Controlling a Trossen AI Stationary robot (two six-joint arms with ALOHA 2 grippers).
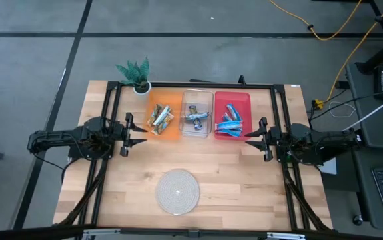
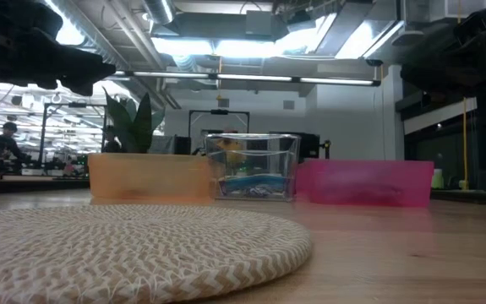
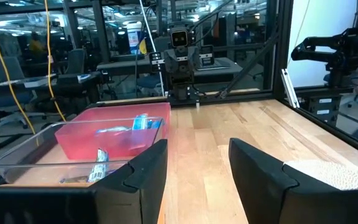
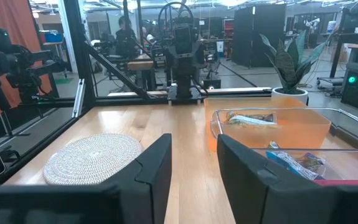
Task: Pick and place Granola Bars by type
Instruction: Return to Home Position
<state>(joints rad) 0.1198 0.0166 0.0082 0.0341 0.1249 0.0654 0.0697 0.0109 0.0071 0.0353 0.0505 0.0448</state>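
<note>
All granola bars lie in bins at the table's far side. Green-and-gold bars (image 1: 160, 117) rest in the orange bin (image 1: 164, 115). Silvery-blue bars (image 1: 196, 117) lie in the clear bin (image 1: 196, 113). Bright blue bars (image 1: 230, 122) fill the red bin (image 1: 232, 115). My left gripper (image 1: 136, 135) hangs open at the table's left, near the orange bin, holding nothing. My right gripper (image 1: 251, 139) hangs open at the right, near the red bin, holding nothing. The left wrist view shows open fingers (image 3: 197, 168); the right wrist view does too (image 4: 194, 168).
A round woven mat (image 1: 177, 191) lies near the table's near edge, in the middle. A small potted plant (image 1: 138, 75) stands at the far left corner. A black frame runs along the table's sides and far edge.
</note>
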